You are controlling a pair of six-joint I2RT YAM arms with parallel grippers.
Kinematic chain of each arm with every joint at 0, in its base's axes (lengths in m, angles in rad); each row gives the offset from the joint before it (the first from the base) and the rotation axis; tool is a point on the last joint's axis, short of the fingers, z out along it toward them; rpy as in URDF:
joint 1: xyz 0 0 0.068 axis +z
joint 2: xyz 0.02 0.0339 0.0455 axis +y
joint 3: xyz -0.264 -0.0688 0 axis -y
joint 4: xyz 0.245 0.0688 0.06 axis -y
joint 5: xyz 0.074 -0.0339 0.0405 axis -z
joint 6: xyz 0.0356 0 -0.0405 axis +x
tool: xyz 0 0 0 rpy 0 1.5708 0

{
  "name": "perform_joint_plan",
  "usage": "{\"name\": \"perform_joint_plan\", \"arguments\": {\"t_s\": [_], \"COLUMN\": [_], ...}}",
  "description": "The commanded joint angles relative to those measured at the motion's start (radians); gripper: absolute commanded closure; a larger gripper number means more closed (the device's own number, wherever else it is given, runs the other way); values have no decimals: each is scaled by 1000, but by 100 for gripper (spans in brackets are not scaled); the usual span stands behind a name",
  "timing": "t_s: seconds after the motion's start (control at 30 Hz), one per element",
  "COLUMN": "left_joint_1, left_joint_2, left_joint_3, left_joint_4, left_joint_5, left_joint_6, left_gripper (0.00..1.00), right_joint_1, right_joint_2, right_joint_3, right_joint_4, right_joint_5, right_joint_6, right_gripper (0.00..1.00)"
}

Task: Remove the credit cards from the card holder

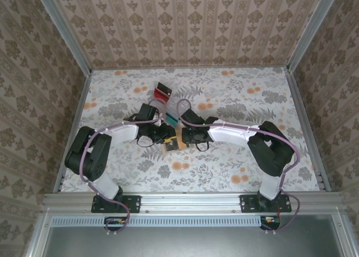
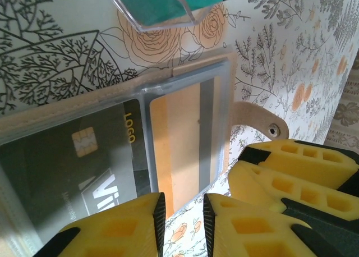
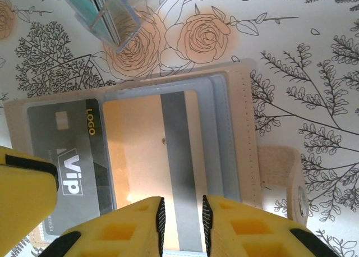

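The tan card holder [image 1: 175,146] lies open and flat at the table's middle, its strap [image 2: 258,119] off to one side. Under its clear pockets sit two credit cards: an orange-yellow one with a grey stripe [image 2: 179,150] [image 3: 140,150] and a grey "VIP" one [image 2: 73,167] [image 3: 67,150]. My left gripper [image 1: 168,138] [image 2: 182,223] hovers at the holder's near edge, open by a narrow gap over the orange card's corner and the cloth. My right gripper [image 1: 184,138] [image 3: 182,226] comes from the other side, also narrowly open above the grey stripe. Nothing shows pinched in either. The two grippers almost touch.
A clear plastic tiered stand [image 1: 165,108] [image 3: 106,15] stands just beyond the holder, with a red-and-black card [image 1: 162,90] at its far end and a teal card [image 1: 171,120] [image 2: 179,1] nearer. Floral cloth covers the table; walls close in on three sides.
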Motion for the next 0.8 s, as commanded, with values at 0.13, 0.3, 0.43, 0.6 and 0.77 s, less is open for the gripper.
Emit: {"name": "perform_joint_plan", "arguments": {"t_s": [0.13, 0.3, 0.43, 0.6, 0.77], "left_joint_1": [-17, -18, -16, -14, -10], "left_joint_2": [51, 75, 91, 102, 110], "left_joint_3": [23, 26, 35, 48, 52], "left_joint_4": [19, 17, 13, -15, -38], "left_joint_5": [35, 39, 61, 60, 47], "left_joint_6": [-13, -14, -7, 12, 20], "left_gripper": [75, 75, 75, 75, 74], "right_joint_1": [-13, -14, -17, -21, -26], "right_joint_2": [44, 65, 73, 81, 85], "right_joint_3": [24, 25, 26, 26, 19], "right_joint_4": [-42, -42, -42, -39, -20], "right_joint_5": [-31, -61, -70, -90, -123], "right_joint_6": [27, 27, 25, 21, 18], "right_gripper": [76, 78, 78, 78, 78]}}
